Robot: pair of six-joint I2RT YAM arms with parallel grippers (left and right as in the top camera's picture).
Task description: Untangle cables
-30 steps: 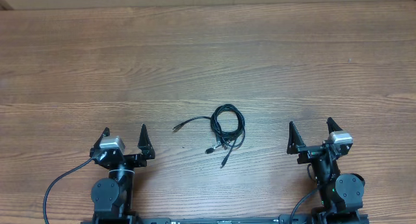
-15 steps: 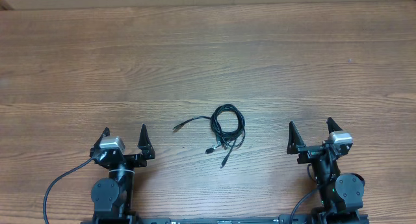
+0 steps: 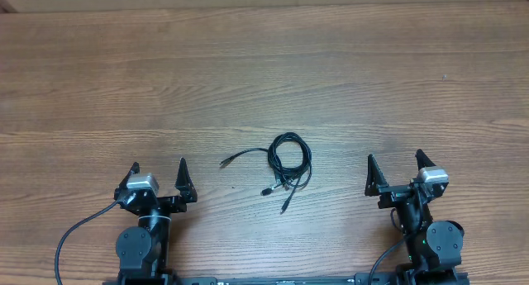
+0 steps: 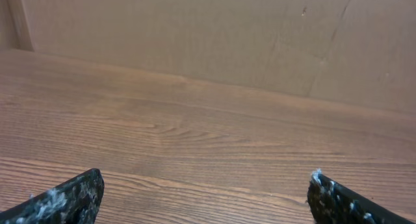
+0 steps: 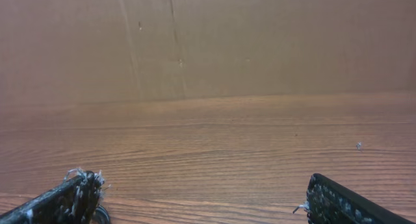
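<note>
— What surface was it?
— A wood-grain table (image 3: 264, 70), with a thin black lead (image 3: 73, 234) curling from the left gripper's camera to the near edge.
— And the jaws?
— The left gripper (image 3: 159, 163) and the right gripper (image 3: 394, 154) both stood spread wide, holding nothing.
— Where were the cables?
— The cables (image 3: 286, 178) lay in a small coiled tangle between the two grippers, well apart from both, with one end trailing left. A brown cardboard wall (image 4: 195, 36) closed the far side.
</note>
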